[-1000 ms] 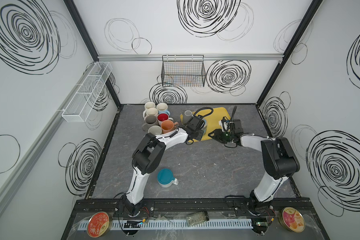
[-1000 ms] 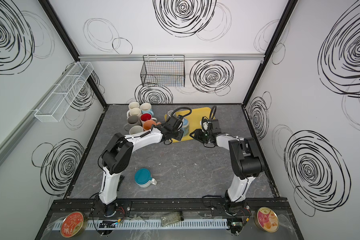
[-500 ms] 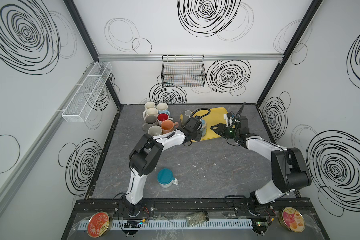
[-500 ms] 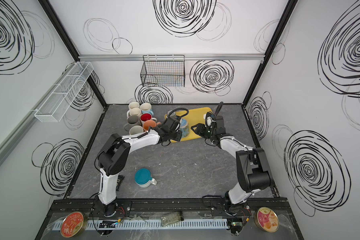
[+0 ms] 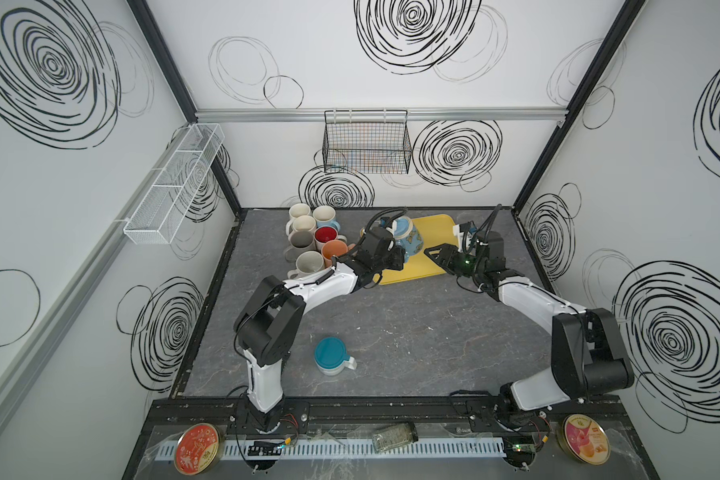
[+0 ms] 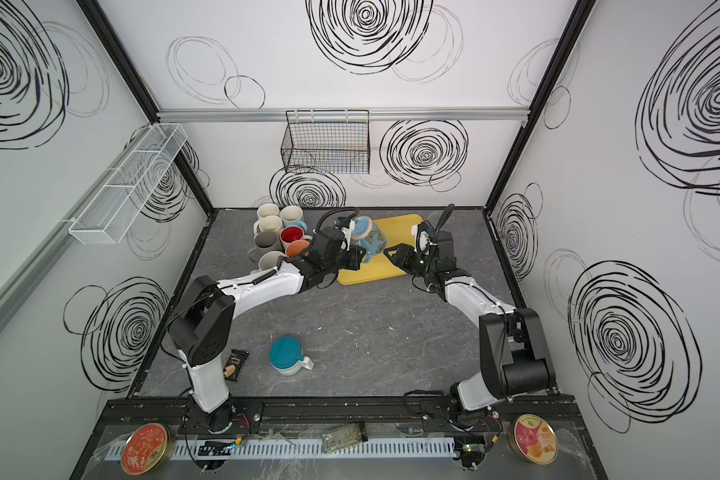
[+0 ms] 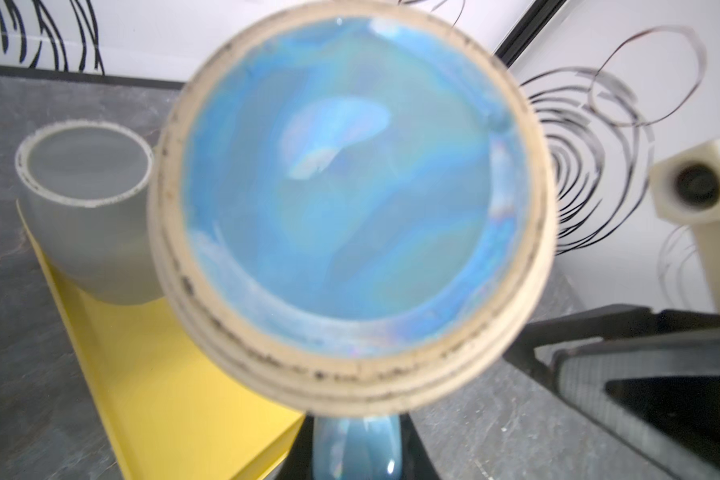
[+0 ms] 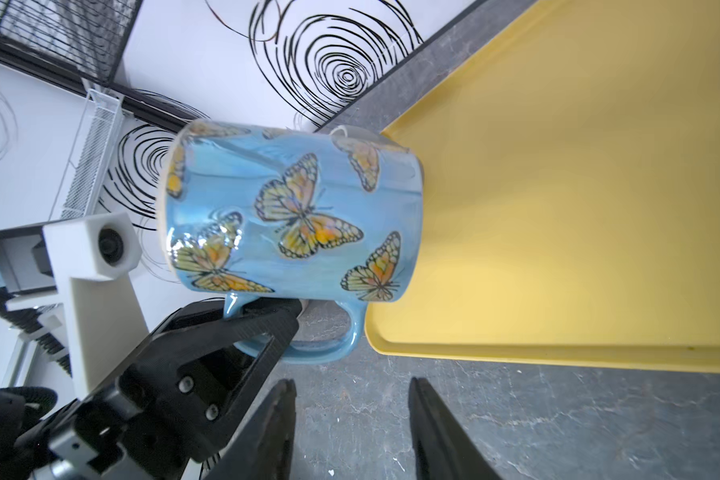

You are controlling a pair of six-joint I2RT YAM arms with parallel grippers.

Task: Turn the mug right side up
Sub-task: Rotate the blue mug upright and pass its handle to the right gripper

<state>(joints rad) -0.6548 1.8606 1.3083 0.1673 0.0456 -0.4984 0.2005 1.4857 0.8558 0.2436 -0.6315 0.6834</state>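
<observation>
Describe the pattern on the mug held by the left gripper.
Orange-yellow butterflies on a glossy light-blue ceramic mug; clearest in the right wrist view.

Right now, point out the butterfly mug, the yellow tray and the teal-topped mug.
butterfly mug [image 8: 304, 216]: right wrist view, painted side wall.
yellow tray [image 8: 578, 187]: right wrist view, bare floor.
teal-topped mug [image 5: 330, 356]: a top view, teal upper face.

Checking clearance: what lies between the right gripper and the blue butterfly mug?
Nothing solid. In the right wrist view, only grey tabletop shows between the open right gripper and the handle of the blue ceramic butterfly mug.
</observation>
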